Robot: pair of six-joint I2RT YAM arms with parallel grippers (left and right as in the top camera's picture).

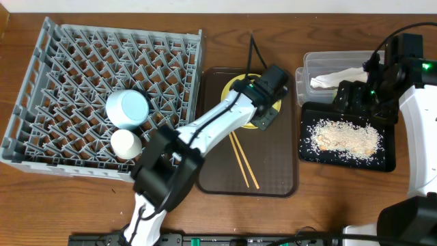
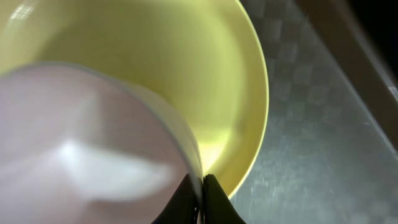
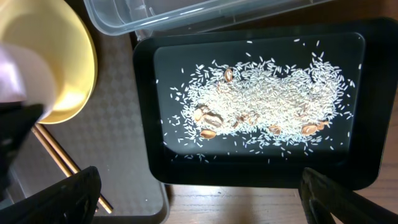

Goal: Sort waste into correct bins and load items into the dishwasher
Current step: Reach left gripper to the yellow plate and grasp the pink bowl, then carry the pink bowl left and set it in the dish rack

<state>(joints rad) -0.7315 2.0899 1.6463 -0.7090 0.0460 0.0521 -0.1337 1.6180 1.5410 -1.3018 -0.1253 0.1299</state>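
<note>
My left gripper [image 1: 265,115] [image 2: 202,186] is shut on the rim of the white bowl [image 2: 81,155], held over the round yellow plate [image 1: 235,89] [image 2: 155,56] on the brown tray. The bowl also shows at the left edge of the right wrist view [image 3: 15,81]. My right gripper [image 1: 349,99] [image 3: 199,199] is open and empty above the black tray [image 1: 389,160] [image 3: 143,93], which holds rice crumbs [image 1: 341,137] [image 3: 261,106]. The white napkin [image 1: 334,78] lies in the clear tub [image 1: 314,65] [image 3: 186,12]. The chopsticks [image 1: 244,162] [image 3: 59,158] lie on the brown tray. The wrapper is out of view.
The grey dish rack [image 1: 41,82] at the left holds the light blue bowl [image 1: 128,108] and the small off-white cup [image 1: 126,143]. The brown serving tray [image 1: 273,171] [image 2: 323,124] lies between the rack and the bins. Bare wooden table runs along the front.
</note>
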